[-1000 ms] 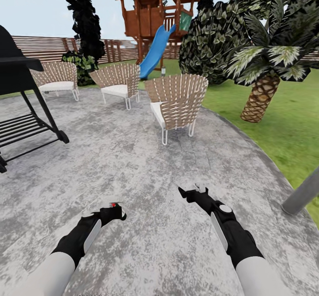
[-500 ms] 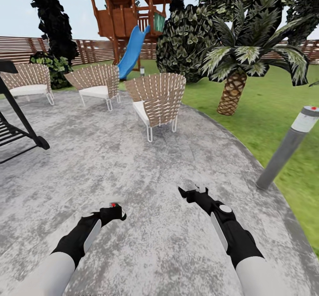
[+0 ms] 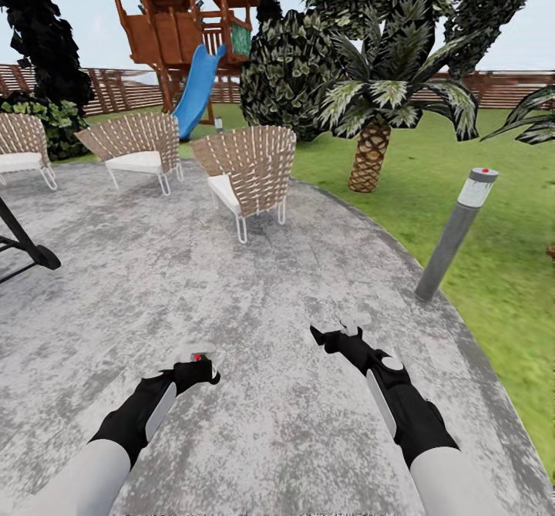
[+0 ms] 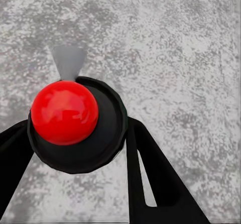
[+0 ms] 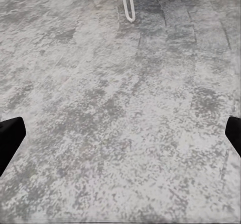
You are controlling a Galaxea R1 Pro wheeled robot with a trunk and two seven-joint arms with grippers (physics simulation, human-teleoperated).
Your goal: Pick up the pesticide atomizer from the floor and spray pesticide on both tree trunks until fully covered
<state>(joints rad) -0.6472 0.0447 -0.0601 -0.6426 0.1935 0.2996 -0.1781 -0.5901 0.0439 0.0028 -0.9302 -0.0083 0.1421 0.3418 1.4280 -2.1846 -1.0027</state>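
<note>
Both my arms hang over the grey paving. My right fingers (image 5: 10, 136) are spread wide with only stone between them; my left fingers (image 4: 150, 174) flank a black cap (image 4: 103, 143) with a red knob (image 4: 64, 112), touching or not I cannot tell. Ahead stand a chair (image 3: 248, 167), a lamp post (image 3: 455, 231), and the garden's lawn (image 3: 462, 169).

Illumination is bright, even and diffuse — no single light direction is evident; cast shadows are almost absent on the paving (image 3: 231, 284); the red ball (image 4: 64, 111) carries soft glare patches; textures are grainy — distant foliage slightly soft.
</note>
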